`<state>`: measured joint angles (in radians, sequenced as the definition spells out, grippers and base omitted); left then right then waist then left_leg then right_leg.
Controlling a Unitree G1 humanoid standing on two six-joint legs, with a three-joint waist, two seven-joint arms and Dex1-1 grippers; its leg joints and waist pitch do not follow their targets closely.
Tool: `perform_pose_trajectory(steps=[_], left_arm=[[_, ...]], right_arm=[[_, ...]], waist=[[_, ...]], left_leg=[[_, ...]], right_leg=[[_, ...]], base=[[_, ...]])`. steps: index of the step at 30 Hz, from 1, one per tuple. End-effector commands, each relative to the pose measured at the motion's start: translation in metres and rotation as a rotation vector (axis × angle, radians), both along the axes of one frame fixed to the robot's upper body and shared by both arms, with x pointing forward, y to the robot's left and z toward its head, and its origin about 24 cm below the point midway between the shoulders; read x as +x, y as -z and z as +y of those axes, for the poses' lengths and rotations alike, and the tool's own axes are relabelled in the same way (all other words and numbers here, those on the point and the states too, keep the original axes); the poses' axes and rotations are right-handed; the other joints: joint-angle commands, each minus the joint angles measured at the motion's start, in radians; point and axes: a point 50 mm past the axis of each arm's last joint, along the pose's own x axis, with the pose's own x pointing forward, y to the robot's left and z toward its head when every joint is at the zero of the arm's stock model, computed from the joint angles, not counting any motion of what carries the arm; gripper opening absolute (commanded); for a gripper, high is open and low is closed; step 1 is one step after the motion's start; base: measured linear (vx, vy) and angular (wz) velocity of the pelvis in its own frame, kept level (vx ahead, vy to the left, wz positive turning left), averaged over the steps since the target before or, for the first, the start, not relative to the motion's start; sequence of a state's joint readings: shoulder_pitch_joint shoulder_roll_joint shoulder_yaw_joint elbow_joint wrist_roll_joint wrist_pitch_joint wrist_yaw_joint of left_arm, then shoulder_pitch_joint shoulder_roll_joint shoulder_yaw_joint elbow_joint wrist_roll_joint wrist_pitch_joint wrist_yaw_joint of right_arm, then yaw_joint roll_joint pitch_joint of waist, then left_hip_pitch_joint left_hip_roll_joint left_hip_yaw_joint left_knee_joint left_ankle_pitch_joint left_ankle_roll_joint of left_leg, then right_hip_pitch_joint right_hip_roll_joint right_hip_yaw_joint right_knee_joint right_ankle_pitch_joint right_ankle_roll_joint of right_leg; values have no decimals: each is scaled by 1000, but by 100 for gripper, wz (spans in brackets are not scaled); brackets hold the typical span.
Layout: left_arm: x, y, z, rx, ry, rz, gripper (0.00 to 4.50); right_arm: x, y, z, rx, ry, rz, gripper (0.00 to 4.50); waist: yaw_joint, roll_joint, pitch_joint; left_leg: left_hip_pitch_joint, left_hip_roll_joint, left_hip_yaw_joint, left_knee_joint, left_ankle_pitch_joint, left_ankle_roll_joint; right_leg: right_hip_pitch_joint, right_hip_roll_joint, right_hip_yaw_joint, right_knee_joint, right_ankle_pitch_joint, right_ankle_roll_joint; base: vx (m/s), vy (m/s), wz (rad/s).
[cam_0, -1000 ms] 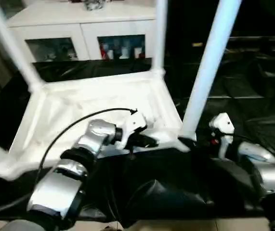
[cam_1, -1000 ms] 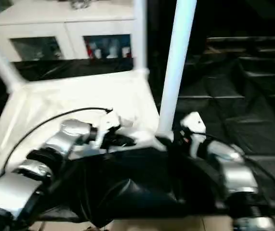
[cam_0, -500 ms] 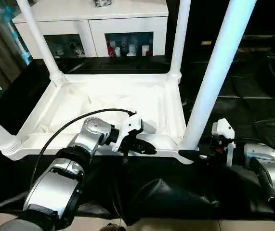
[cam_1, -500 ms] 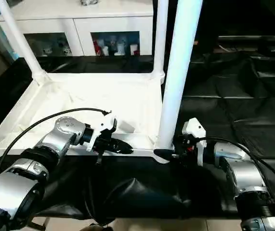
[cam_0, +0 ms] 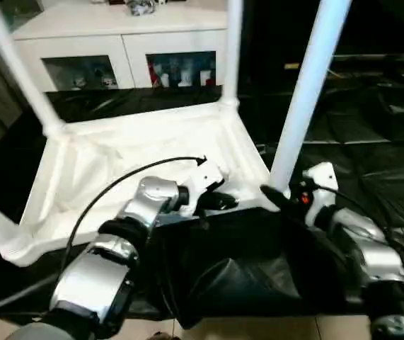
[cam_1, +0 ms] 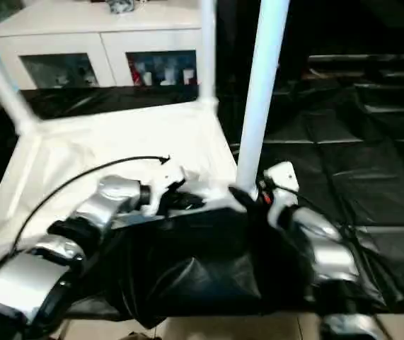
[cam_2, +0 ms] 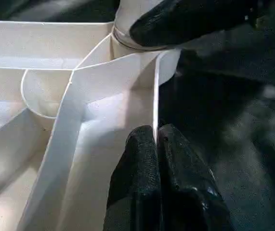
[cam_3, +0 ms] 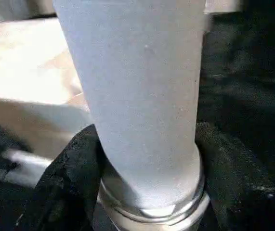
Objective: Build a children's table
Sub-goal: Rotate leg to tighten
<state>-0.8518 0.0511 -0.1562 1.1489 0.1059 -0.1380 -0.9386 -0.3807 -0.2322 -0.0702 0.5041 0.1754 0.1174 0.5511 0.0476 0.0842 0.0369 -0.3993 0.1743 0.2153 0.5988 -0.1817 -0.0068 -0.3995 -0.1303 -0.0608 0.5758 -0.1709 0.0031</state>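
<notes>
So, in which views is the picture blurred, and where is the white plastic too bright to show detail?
Left and right eye views: soft with motion blur; the ribbed underside of the children's table is washed out by glare. Left wrist view: sharp ribs, the left gripper clear against the rim. Right wrist view: the leg close and soft, with the black fingers of the right gripper on both sides.

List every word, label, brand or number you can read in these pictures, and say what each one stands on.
No readable text.
Children's table and its legs: plain white, unmarked.
Items behind the white cabinet's glass doors: too blurred to read.
Red spot on the right gripper: no legible marking.
</notes>
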Motion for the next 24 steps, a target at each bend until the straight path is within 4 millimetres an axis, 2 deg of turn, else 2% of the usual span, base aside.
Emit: perform_pose_trajectory(steps=[1,3,6,8,9,14,15,17,18,20,21,22,23,24], left_arm=[[6,-18,-28,-71,-45,-61,0],[4,-19,-37,-89,-43,-71,0],[1,-19,-37,-91,15,-75,0],[1,-19,-36,-92,22,-76,0],[0,-19,-33,-92,38,-78,0],[-3,-18,-19,-90,131,-56,0],[-4,-17,-14,-83,167,-49,0],[-7,-16,-5,-73,231,-30,0],[-8,-16,-1,-72,265,-10,0],[-9,-17,3,-73,293,7,0],[-11,-18,8,-74,334,32,0],[-11,-18,8,-74,334,32,0],[-12,-18,14,-71,365,55,0],[-12,-18,16,-68,375,64,0]], right_arm=[[-8,34,26,-21,21,161,261],[-4,34,43,-25,10,151,261],[-2,25,49,13,-74,105,261],[-2,23,48,21,-79,101,317],[-2,20,46,32,-100,87,331],[-6,10,31,7,-251,55,373],[-9,9,26,-14,-310,56,373],[-15,6,15,-48,-408,62,373],[-18,3,8,-48,-456,62,373],[-19,0,4,-49,-486,56,373],[-22,-5,-4,-48,-535,53,373],[-22,-5,-4,-48,-535,53,373],[-25,-10,-11,-47,-581,53,373],[-26,-11,-13,-48,-599,53,373]], waist=[[-8,-18,-52],[-15,-21,-51],[-18,-28,-51],[-16,-25,-53],[-16,-28,-53],[-5,-31,-56],[3,-35,-57],[10,-34,-59],[14,-35,-61],[16,-34,-62],[23,-33,-66],[24,-34,-66],[30,-28,-67],[32,-31,-67]], left_leg=[[33,48,-38,-98,-396,-17],[34,47,-40,-99,-419,-18],[31,47,-38,-98,-411,-1],[28,48,-37,-97,-380,16],[27,48,-36,-97,-371,20],[24,51,-31,-90,-308,58],[21,52,-29,-88,-275,75],[19,55,-29,-84,-242,91],[18,56,-27,-80,-216,108],[17,56,-26,-77,-192,123],[20,57,-25,-72,-164,138],[19,57,-24,-71,-157,143],[23,57,-23,-69,-151,151],[21,57,-23,-68,-147,155]], right_leg=[[22,-31,18,-81,-388,-174],[20,-32,18,-85,-410,-163],[21,-31,20,-88,-404,-154],[24,-32,22,-85,-372,-161],[25,-32,22,-84,-363,-163],[31,-34,22,-74,-296,-193],[36,-34,20,-71,-273,-200],[39,-35,19,-65,-242,-209],[40,-34,19,-57,-194,-225],[39,-34,19,-52,-154,-241],[39,-34,19,-46,-108,-262],[39,-34,19,-44,-95,-267],[37,-33,19,-41,-72,-277],[39,-33,18,-40,-65,-278]], base=[[0,0,0],[0,0,0],[0,0,0],[0,0,0],[0,0,0],[0,0,0],[0,0,0],[0,0,0],[0,0,0],[0,0,0],[0,0,0],[0,0,0],[0,0,0],[0,0,0]])
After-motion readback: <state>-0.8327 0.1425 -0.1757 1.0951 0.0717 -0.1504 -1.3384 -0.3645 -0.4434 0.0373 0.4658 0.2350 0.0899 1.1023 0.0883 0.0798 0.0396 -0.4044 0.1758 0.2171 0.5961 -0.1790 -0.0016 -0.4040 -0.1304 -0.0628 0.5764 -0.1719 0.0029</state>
